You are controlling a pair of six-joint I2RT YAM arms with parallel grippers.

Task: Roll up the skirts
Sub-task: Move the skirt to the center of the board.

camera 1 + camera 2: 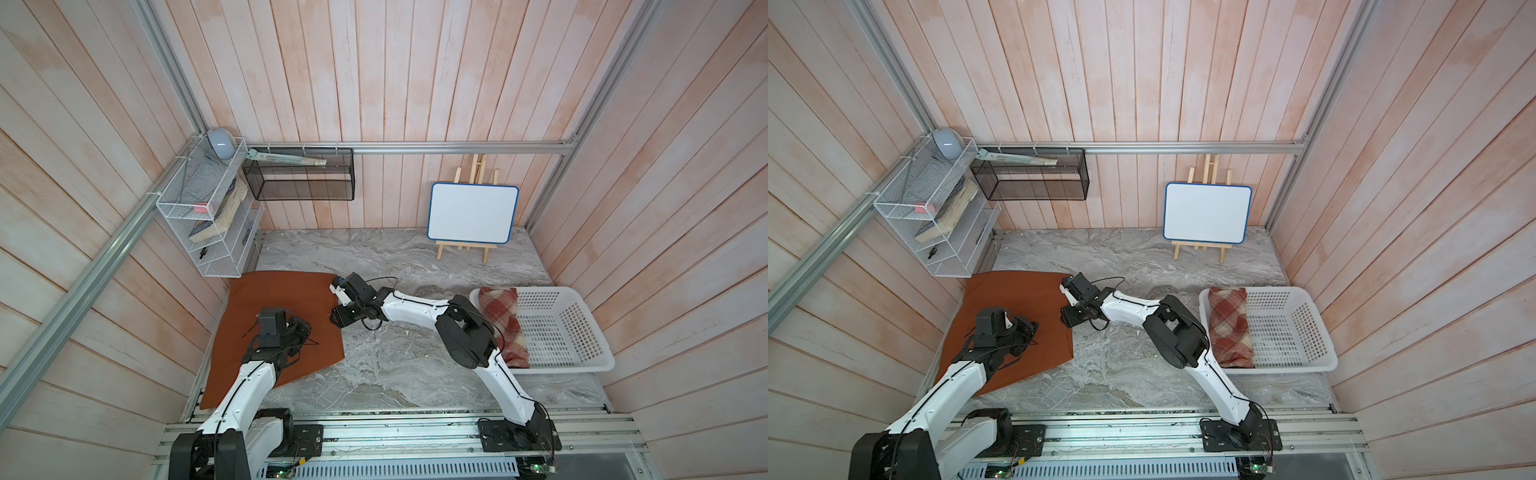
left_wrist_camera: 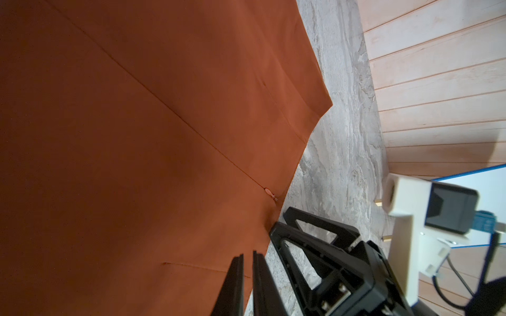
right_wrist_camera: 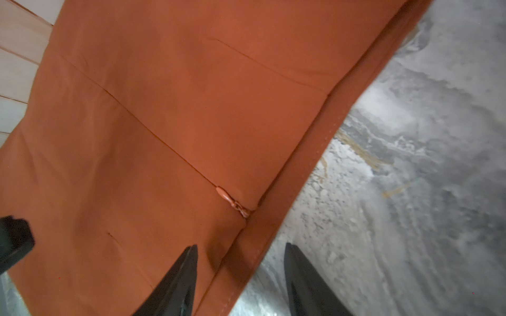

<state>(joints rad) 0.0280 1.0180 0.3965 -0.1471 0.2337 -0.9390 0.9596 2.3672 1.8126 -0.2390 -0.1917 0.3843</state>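
The orange skirt is lying flat on the left part of the table, under the left arm, while the plaid skirt is sitting already rolled in the basket at the right. The right gripper is hanging at the waistband near the zipper pull. Its jaws are standing apart, one finger over cloth and one over bare table, gripping nothing. The left gripper is hovering over the cloth close by, jaws nearly closed, with nothing showing between them. The step in hand is probably starting the roll from this waistband edge. Doing it well is calling for the right jaws to be going low enough to catch both layers of the band, not just the top one. The left jaws are needing to open and take the same edge further along, so both ends are turning over together. An uneven lift is risking a skewed, cone-shaped roll.
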